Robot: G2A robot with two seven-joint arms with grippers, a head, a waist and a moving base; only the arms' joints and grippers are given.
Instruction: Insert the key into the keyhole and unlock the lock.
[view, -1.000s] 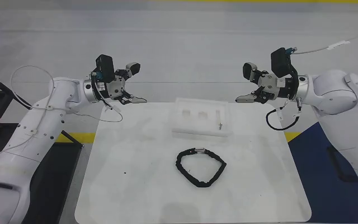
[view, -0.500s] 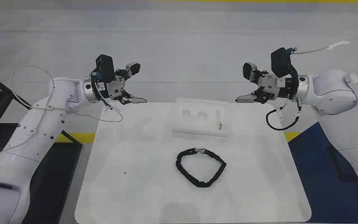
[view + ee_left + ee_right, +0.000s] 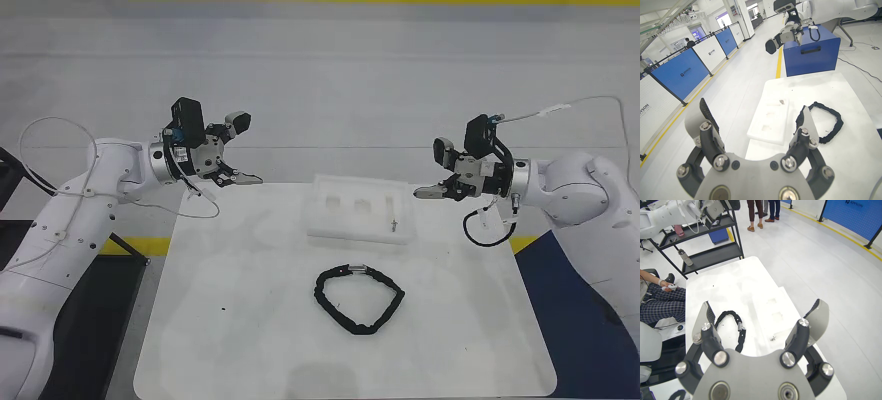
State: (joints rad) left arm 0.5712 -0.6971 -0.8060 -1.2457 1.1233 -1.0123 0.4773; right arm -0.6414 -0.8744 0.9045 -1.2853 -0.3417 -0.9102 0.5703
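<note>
Tabletop: white tabletop (image 3: 250,320) is carrying a white foam tray (image 3: 340,238) at its far side.
Key: small metal key (image 3: 395,223) is lying on the tray, at the end nearer the right arm.
Lock: black fabric-covered chain lock (image 3: 322,292) is resting looped just before the tray.
Left gripper (image 3: 247,150): hovering near the far left corner, fingers spread, grasping nothing.
Right gripper (image 3: 430,170): hovering near the far right corner, fingers spread, empty.
Risk: the key looks thin and flat, so fingers may be slipping off it or digging into the foam. The loose chain may be turning away during insertion.
</note>
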